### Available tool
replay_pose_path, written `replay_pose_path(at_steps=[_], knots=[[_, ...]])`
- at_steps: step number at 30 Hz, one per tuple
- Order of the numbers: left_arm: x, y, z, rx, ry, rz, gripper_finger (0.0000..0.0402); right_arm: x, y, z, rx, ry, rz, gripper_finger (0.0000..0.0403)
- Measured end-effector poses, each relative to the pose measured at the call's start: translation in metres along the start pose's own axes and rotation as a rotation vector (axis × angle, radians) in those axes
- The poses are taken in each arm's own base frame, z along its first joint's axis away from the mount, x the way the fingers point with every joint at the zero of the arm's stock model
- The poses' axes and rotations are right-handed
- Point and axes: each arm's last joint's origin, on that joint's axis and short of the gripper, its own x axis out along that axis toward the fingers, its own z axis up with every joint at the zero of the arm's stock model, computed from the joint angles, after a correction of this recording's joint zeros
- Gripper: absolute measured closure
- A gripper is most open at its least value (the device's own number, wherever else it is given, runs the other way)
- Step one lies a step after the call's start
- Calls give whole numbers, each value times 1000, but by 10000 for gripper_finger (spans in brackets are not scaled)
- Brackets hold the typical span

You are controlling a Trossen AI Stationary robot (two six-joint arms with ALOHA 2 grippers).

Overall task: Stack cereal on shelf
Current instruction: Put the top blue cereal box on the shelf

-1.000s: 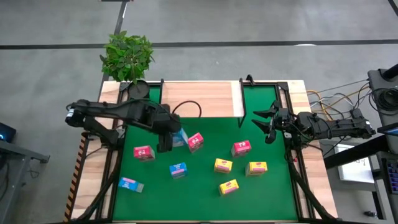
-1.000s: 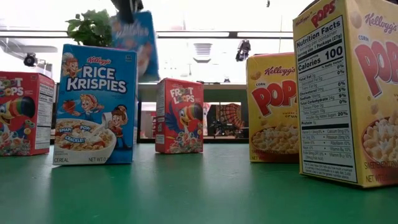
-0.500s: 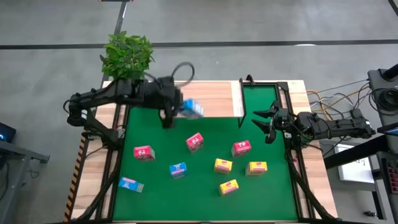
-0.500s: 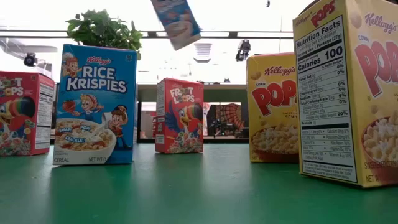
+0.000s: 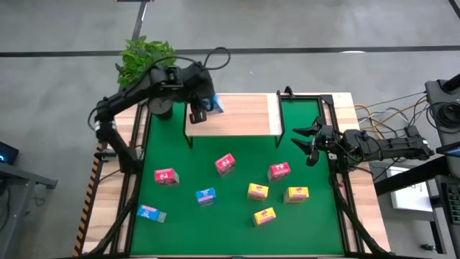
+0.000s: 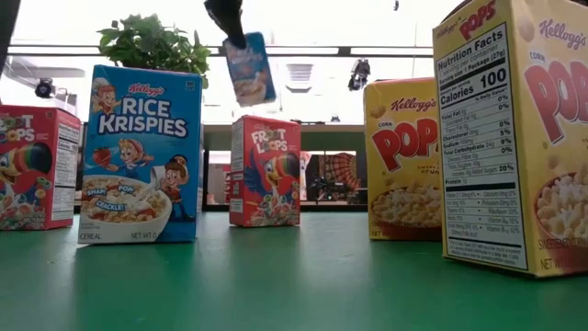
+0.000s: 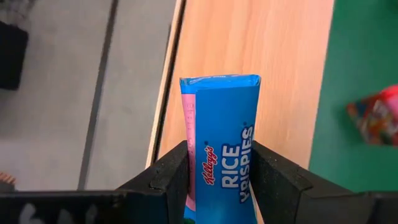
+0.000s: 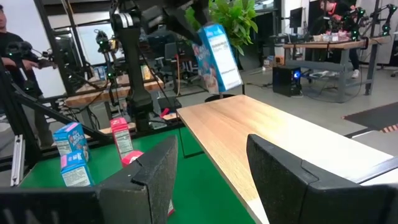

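Blue cereal box (image 7: pixel 221 155) clamped between left fingers (image 7: pixel 169 174), above shelf (image 5: pixel 241 115).

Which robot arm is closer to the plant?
Left. Its end effector, holding a blue cereal box, is beside the plant; the right end effector waits far across the shelf.

A Rice Krispies box (image 7: pixel 221 162) sits clamped between the left gripper's (image 5: pixel 199 109) fingers (image 7: pixel 166 177), hanging above the shelf's (image 5: pixel 241 115) near-plant end, while eight boxes stand on the tabletop (image 5: pixel 316 223) before the shelf, and the right gripper (image 5: pixel 307 144) waits beside the shelf's other end.
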Motion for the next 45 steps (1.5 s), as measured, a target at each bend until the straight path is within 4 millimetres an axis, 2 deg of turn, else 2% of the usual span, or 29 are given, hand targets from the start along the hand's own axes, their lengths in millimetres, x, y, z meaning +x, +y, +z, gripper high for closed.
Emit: replay_pose_path(at_steps=[7, 13, 24, 34, 45], knots=[[13, 21, 7, 32, 90, 4, 266, 0, 0, -3, -6, 26, -3, 220], [21, 34, 4, 14, 107, 21, 266, 0, 0, -5, 15, 48, -6, 220], [52, 34, -6, 98, 213, -34, 266, 0, 0, -5, 37, 48, -6, 220], [57, 37, -7, 124, 212, -20, 260, 0, -1, -5, 37, 47, -7, 220], [60, 39, -5, 147, 188, -2, 205, 0, -1, -5, 31, 47, -6, 220]])
